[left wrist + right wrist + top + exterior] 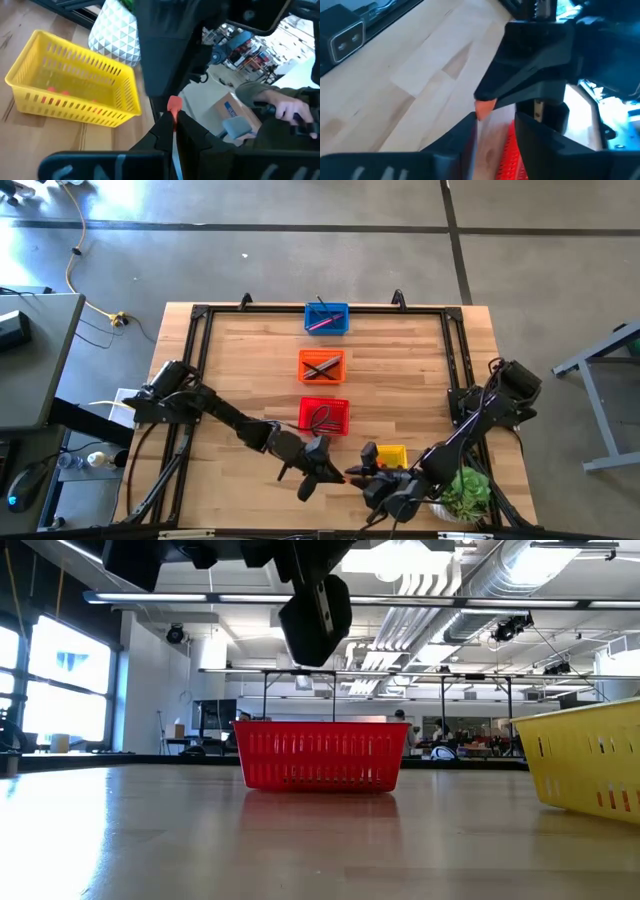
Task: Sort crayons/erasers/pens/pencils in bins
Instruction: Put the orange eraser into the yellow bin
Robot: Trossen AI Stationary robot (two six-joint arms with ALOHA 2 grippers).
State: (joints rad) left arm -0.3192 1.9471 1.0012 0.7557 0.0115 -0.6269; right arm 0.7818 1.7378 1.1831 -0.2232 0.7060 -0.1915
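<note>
An orange-red eraser [173, 106] hangs above the table near its front edge, just left of the yellow bin [392, 455]. My left gripper [173, 119] is shut on it, reaching in from the left. My right gripper [495, 131] faces it from the right, open, with its fingertips around the eraser [485, 108]. The yellow bin [75, 85] holds a few erasers [57, 92]. The red bin [323, 415], orange bin [322, 366] and blue bin [326, 318] stand in a row toward the far edge, with thin sticks in them. My left gripper pinches the eraser's lower end [174, 116] between its two fingertips. The rest of the eraser sticks out past the tips. The fingers come nearly level from the table's left side, and the eraser is lifted clear of the table. My right gripper has one fingertip [472, 120] close beside the eraser; whether it touches I cannot tell.
A green plant [465, 492] in a white faceted pot [116, 32] stands at the near right corner, to the right of the yellow bin. A black frame [200, 330] runs around the tabletop. Beyond the table a person's hand [287, 109] shows. Bare wood [250, 380] lies left of the bins.
</note>
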